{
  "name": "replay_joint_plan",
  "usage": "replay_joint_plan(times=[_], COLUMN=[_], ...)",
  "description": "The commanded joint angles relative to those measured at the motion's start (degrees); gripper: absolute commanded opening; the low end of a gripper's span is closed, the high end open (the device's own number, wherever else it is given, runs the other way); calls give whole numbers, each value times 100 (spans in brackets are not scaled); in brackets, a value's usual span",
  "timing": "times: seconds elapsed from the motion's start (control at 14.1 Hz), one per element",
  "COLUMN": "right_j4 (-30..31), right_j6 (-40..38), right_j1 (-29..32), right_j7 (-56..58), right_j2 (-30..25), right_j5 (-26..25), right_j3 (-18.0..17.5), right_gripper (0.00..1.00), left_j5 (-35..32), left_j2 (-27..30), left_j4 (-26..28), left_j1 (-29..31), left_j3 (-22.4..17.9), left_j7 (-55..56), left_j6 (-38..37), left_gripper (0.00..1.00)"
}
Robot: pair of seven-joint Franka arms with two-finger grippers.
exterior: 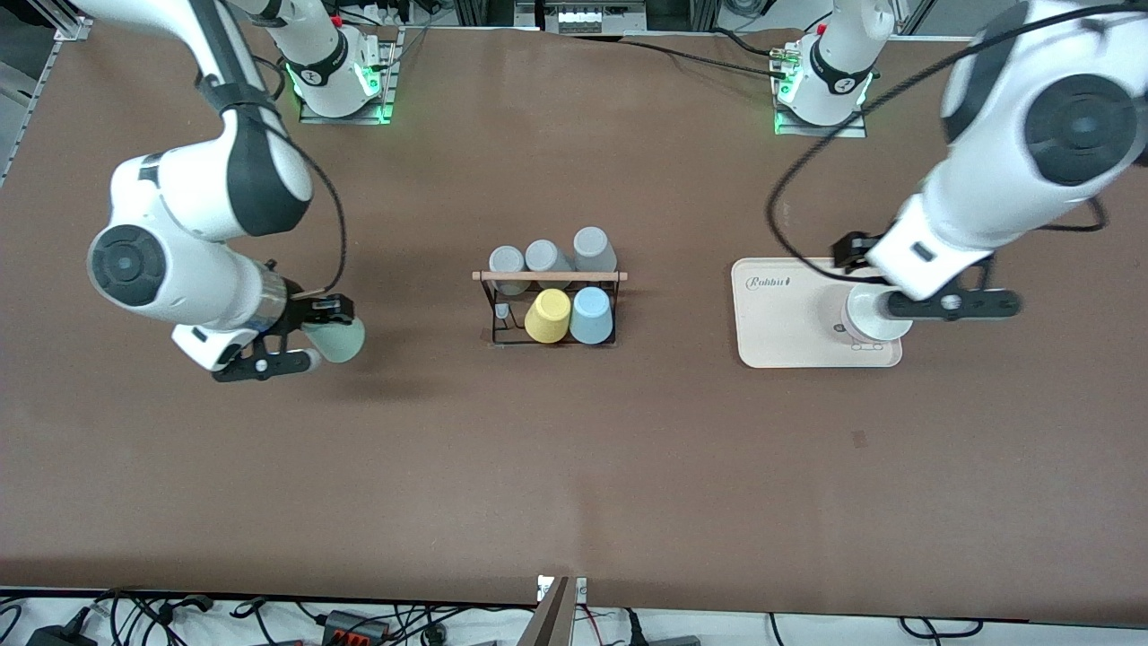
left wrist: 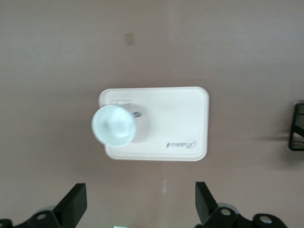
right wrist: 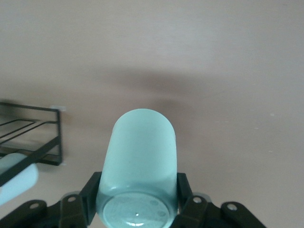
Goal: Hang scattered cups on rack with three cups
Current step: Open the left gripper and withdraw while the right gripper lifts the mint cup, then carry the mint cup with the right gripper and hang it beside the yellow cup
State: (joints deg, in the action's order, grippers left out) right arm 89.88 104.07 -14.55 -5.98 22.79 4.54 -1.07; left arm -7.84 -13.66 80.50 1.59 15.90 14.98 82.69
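Observation:
My right gripper point(exterior: 314, 334) is shut on the pale mint-green cup point(exterior: 341, 341), held on its side above the table toward the right arm's end. In the right wrist view, its fingers point(right wrist: 92, 192) clamp the cup point(right wrist: 140, 156) near its base. The black wire rack point(exterior: 547, 305) with a wooden rod stands mid-table. A light blue cup point(exterior: 592, 316) hangs on it, mouth down, and its edge point(right wrist: 14, 180) shows beside the rack point(right wrist: 42, 142). My left gripper point(exterior: 952, 305) hangs open and empty over the cream tray point(exterior: 780, 332).
On the rack, a yellow cup point(exterior: 548, 316) hangs beside the blue one, and three grey cups point(exterior: 543, 257) hang in the row farther from the camera. A whitish cup point(left wrist: 113, 126) stands upright on the tray point(left wrist: 175, 118). The rack's corner point(left wrist: 297, 128) shows in the left wrist view.

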Motion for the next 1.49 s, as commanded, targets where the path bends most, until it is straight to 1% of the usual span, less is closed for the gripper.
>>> replay_joint_plan(times=[0.0,0.07,0.14,0.21,0.28,0.57,0.78,1.06,1.42], right_j4=[-295,-313,-322,-400,-549,-1112,-1148,-1157,-1148], right_j6=[-159,-159,-142,-115,-98,-89,-19,210,175], right_j1=[-363,-477,-556,-731,-916,-1277,-1383,-1462,-1506], right_j7=[-114,-123,-271,-516,-753,-1414,-1485,-1477,-1468], right_j2=[85,85,94,172,286,674,806,911,938], right_j5=[309,519,730,863,847,847,847,855,838], right_j3=[36,36,36,36,36,45,45,45,45], right_gripper=[33,33,33,33,33,33,33,33,33], left_j5=[457,816,880,872,864,653,653,653,653], left_j2=[381,608,871,1152,1338,1445,1410,1401,1401], left_j4=[194,403,797,1236,1501,1530,1495,1477,1486], left_j1=[202,80,-130,-176,-176,-185,-141,-115,-106], left_j3=[-374,-899,-1235,-1360,-1370,-1370,-1370,-1300,-1291], left_j7=[-520,-844,-1126,-1329,-1418,-1410,-1313,-1313,-1305], left_j6=[-34,79,498,1033,1430,1513,1286,1250,1250], left_gripper=[100,100,100,100,100,100,100,100,100])
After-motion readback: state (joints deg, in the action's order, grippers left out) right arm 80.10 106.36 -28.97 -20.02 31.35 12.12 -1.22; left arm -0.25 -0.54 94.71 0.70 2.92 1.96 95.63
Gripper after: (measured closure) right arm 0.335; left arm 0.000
